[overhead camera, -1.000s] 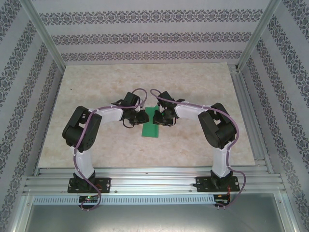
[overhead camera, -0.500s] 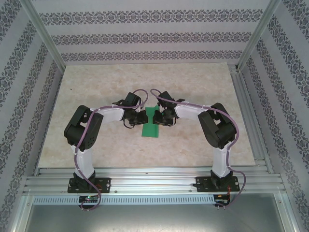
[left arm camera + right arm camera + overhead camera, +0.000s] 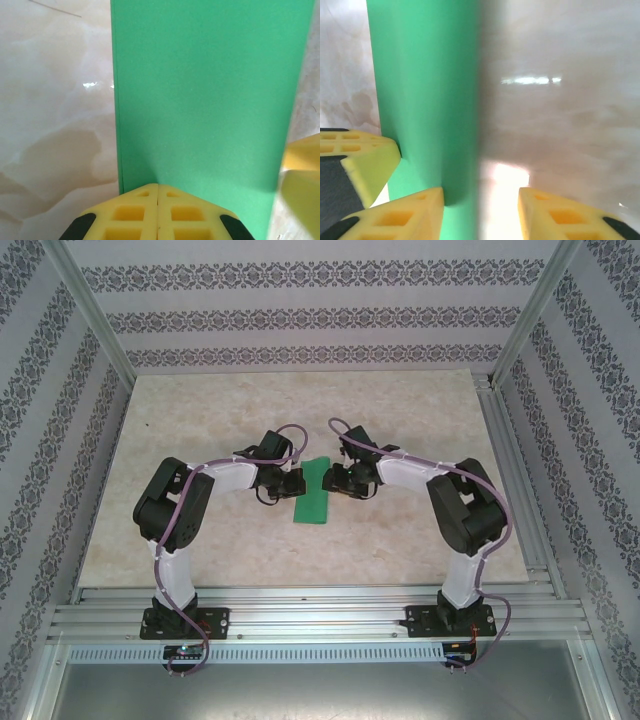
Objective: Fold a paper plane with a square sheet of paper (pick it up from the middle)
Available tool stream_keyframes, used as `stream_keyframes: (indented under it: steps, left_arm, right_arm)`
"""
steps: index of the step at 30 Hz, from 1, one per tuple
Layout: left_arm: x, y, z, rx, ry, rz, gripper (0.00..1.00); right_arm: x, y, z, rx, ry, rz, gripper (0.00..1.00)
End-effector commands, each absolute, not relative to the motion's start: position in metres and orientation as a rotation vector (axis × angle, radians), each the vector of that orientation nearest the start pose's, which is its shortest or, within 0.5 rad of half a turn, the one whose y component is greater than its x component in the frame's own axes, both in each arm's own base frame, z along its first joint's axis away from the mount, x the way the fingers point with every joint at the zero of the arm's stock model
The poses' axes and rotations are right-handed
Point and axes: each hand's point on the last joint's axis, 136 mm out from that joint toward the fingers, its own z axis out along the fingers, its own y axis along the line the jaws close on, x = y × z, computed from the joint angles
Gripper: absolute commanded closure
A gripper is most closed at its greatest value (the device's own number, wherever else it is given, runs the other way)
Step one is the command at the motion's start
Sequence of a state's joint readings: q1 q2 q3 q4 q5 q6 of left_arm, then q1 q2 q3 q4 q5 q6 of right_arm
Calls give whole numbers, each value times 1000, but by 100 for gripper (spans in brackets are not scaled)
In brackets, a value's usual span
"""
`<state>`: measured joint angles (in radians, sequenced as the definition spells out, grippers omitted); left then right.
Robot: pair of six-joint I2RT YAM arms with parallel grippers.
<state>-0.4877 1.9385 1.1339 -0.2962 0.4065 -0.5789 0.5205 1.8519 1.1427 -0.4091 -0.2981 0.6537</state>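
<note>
My left gripper (image 3: 158, 186) was shut, its pads pressed together at the left edge of the square sheet of paper (image 3: 210, 100). Whether they pinched that edge or merely pinned it, I could not tell. The sheet lay on the table (image 3: 400, 420) between my arms as a narrow folded strip. My right gripper (image 3: 480, 195) stood with jaws apart, one finger over the green, the other over bare table, holding nothing. I judged this an early step, creasing the long fold. The nose corners would come next, one hand pinning while the other lifted a corner.
</note>
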Motion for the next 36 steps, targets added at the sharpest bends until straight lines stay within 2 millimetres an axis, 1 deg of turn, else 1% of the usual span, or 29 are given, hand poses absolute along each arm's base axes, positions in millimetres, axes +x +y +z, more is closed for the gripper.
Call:
stream_keyframes:
  steps: [1, 3, 5, 7, 9, 12, 16, 18, 20, 24, 27, 29, 30, 32, 34, 36]
  left_arm:
    - [333, -247, -18, 10, 2945, -689, 93]
    - [333, -246, -18, 10, 2946, -687, 93]
    - [332, -246, -19, 8, 2950, -682, 93]
    - [332, -245, -20, 6, 2953, -675, 94]
    - [331, -244, -21, 5, 2955, -670, 94]
    - [331, -243, -22, 1, 2959, -664, 94]
    - [331, -244, -23, -1, 2965, -664, 94]
    - [331, -243, -24, -5, 2965, -657, 95]
    - [330, -241, -25, -11, 2970, -646, 95]
    - [330, -239, -27, -16, 2974, -629, 95]
    - [329, -237, -29, -20, 2979, -615, 95]
    - [329, -237, -29, -21, 2979, -613, 95]
    - [328, -237, -30, -21, 2981, -612, 95]
    - [328, -237, -30, -22, 2981, -618, 95]
    - [328, -238, -30, -22, 2981, -620, 95]
    - [328, -238, -30, -24, 2981, -622, 95]
  right_arm:
    - [355, 255, 74, 82, 2702, 790, 54]
    - [352, 266, 80, 42, 2689, 860, 54]
    - [351, 277, 80, 16, 2692, 895, 58]
    - [350, 288, 76, -2, 2705, 916, 64]
    - [350, 295, 69, -2, 2722, 937, 69]
    - [350, 299, 55, 19, 2754, 941, 76]
    - [349, 304, 41, 23, 2776, 967, 78]
    - [349, 298, 34, 39, 2790, 935, 78]
    - [348, 288, 26, 70, 2809, 891, 79]
    - [342, 262, 4, 134, 2853, 800, 80]
    - [338, 248, -8, 159, 2876, 740, 81]
    - [338, 245, -7, 154, 2876, 726, 82]
    - [339, 248, -1, 144, 2864, 739, 81]
    - [342, 259, 16, 102, 2827, 788, 81]
    - [344, 272, 37, 54, 2776, 848, 81]
    - [344, 283, 50, 40, 2745, 911, 81]
